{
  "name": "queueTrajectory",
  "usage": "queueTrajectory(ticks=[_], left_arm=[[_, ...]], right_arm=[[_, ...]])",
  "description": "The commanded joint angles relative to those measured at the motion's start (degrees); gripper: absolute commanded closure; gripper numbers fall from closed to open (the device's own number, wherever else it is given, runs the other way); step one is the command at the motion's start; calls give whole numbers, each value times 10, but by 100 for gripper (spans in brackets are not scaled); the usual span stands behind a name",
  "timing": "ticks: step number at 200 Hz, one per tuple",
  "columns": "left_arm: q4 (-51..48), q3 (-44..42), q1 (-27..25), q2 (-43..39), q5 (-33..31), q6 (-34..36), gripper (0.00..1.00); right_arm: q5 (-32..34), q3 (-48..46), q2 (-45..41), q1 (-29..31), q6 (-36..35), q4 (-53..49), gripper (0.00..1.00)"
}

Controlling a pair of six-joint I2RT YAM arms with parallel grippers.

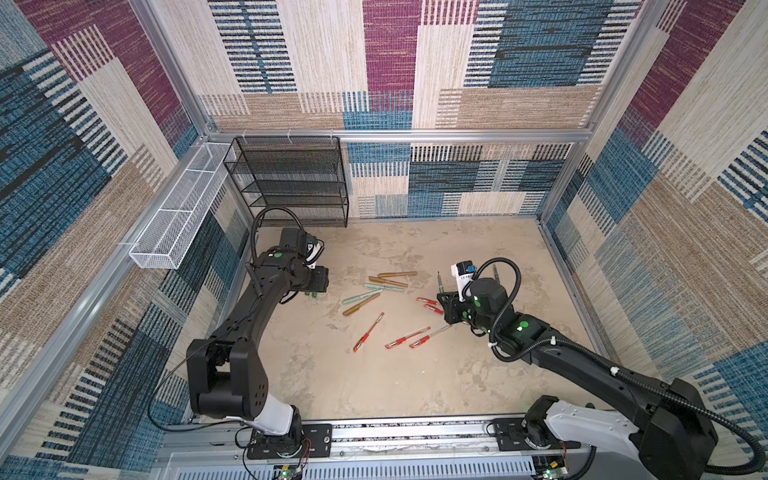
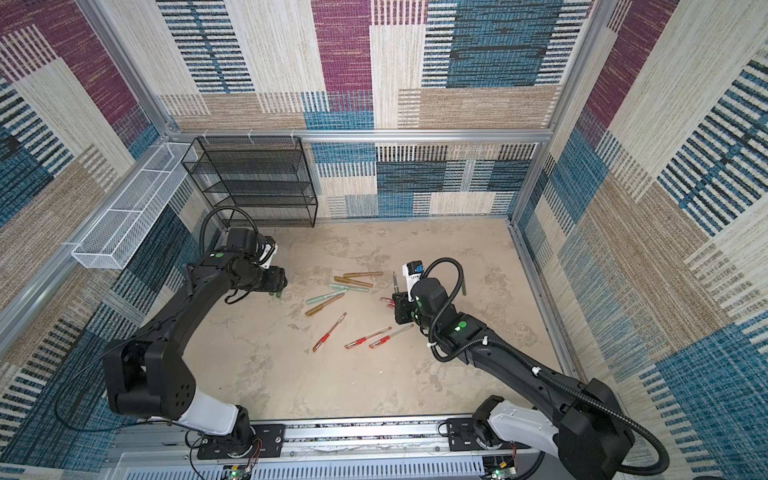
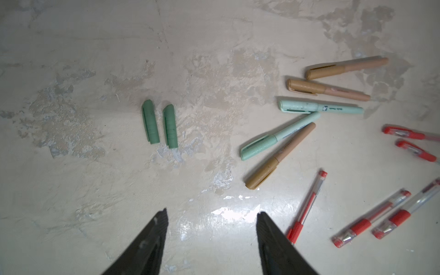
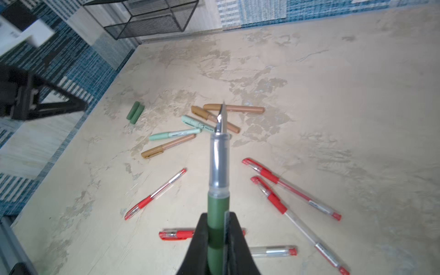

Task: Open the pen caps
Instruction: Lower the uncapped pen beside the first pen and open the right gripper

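Two loose dark green pen caps [image 3: 150, 121] [image 3: 170, 126] lie side by side on the table; both top views show them just below the left wrist [image 1: 311, 295] [image 2: 275, 293]. My left gripper [image 3: 212, 214] stands open and empty, short of those caps. My right gripper [image 4: 217, 220] is shut on a dark green pen barrel [image 4: 217, 166] whose bare nib points away from it. Brown and mint pens [image 3: 319, 108] [image 1: 382, 286] with caps on lie in a cluster at mid-table. Red-capped gel pens [image 4: 154, 194] [image 1: 369, 331] are scattered nearer the front.
A black mesh rack [image 1: 291, 178] stands at the back left. A white mesh basket [image 1: 174, 216] hangs on the left wall. Patterned enclosure walls and an aluminium frame surround the table.
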Motion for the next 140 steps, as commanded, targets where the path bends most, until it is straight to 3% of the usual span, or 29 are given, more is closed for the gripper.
queueTrajectory(ticks=[1, 38, 72, 96, 140], left_arm=[[38, -45, -1, -61, 27, 25, 29], [83, -130, -1, -184, 69, 30, 14], [110, -191, 11, -260, 113, 26, 10], [136, -219, 55, -285, 150, 0, 7], [133, -211, 83, -297, 142, 16, 5]], right_arm=[[-27, 24, 20, -26, -39, -9, 95], [-69, 77, 84, -96, -76, -41, 94], [-88, 126, 148, -151, -113, -72, 93], [-90, 158, 186, -189, -132, -100, 92], [-105, 166, 239, -261, -166, -98, 92]])
